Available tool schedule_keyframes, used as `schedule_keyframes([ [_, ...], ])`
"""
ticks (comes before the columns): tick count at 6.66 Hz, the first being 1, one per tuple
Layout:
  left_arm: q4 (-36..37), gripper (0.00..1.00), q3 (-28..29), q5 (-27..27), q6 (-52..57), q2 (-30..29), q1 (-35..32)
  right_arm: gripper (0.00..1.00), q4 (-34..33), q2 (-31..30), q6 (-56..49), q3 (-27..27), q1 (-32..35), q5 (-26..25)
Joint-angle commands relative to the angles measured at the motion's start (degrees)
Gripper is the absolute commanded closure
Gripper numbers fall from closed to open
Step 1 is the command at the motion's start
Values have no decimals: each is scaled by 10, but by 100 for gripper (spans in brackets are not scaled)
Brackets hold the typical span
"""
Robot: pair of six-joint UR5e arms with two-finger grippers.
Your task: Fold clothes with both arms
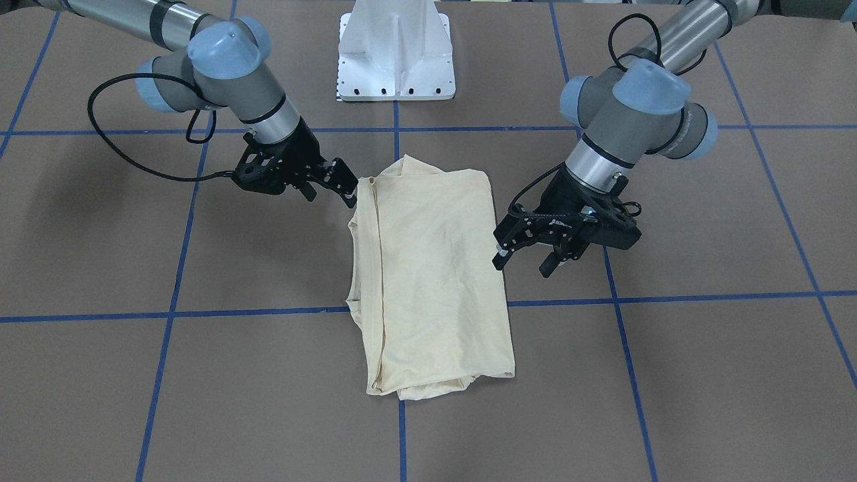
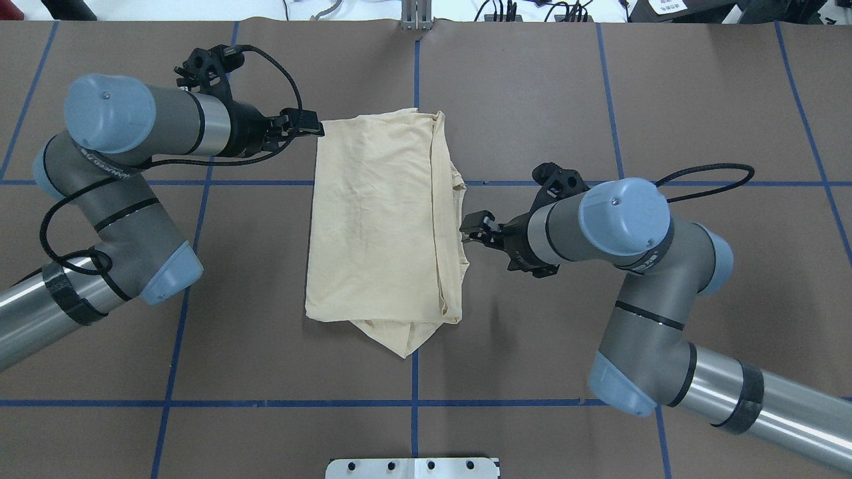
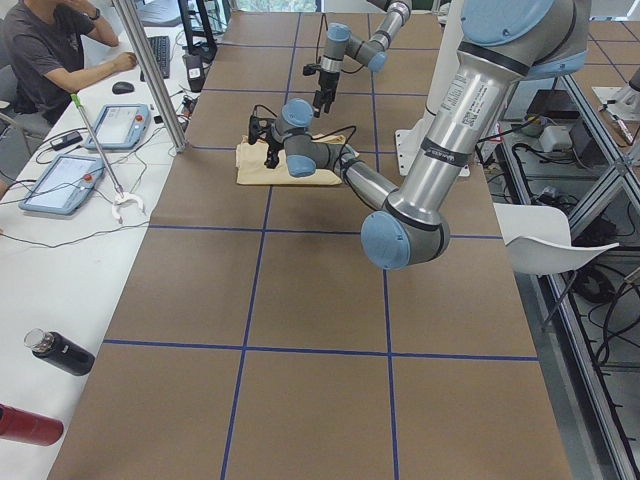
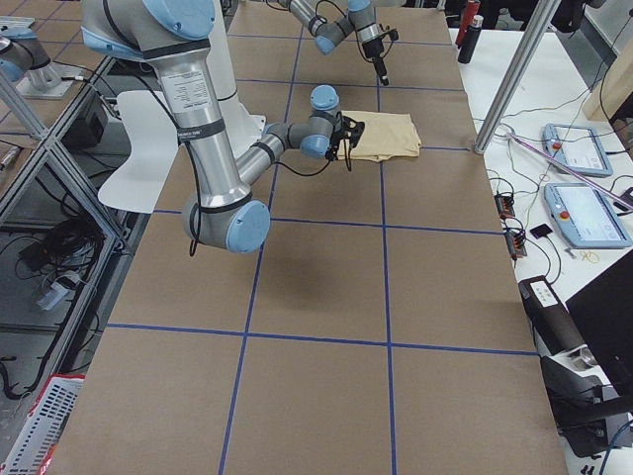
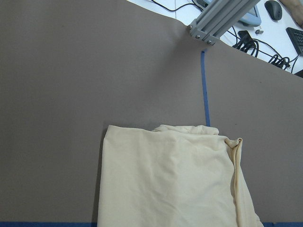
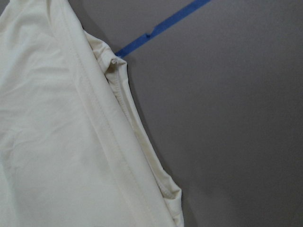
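The cream-yellow shirt [image 1: 428, 268] lies folded into a long rectangle in the middle of the table, and its print is hidden. It also shows in the overhead view [image 2: 379, 213]. My left gripper [image 1: 523, 262] is open and empty, just off the shirt's left edge near its far corner [image 2: 313, 126]. The left wrist view shows that corner [image 5: 170, 179] with no fingers in sight. My right gripper [image 1: 331, 191] is open, with its fingertips in the air by the shirt's right edge [image 2: 469, 231]. The right wrist view shows the layered hem [image 6: 57, 142] close up.
The white pedestal base [image 1: 395, 60] stands behind the shirt on the robot's side. Blue tape lines [image 1: 268, 311] grid the brown table cover. An aluminium post [image 5: 218, 19] stands at the far edge. An operator [image 3: 50, 50] sits beside tablets, and bottles [image 3: 60, 352] lie on a side table.
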Motion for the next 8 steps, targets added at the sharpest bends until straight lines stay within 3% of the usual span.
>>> schedule_keyframes([
  [1,4,0,-4,-1,-12,3,2,0,-36,18,43,-10,-49,-51],
  [3,4,0,-4,-6,-12,4,1,0,-86,50,120,-22,-50,-51],
  [5,4,0,-4,-8,-12,4,1,0,-98,94,167,-81,-54,-50],
  [8,3,0,-9,-8,-12,14,1,0,-136,95,170,-73,-55,-45],
])
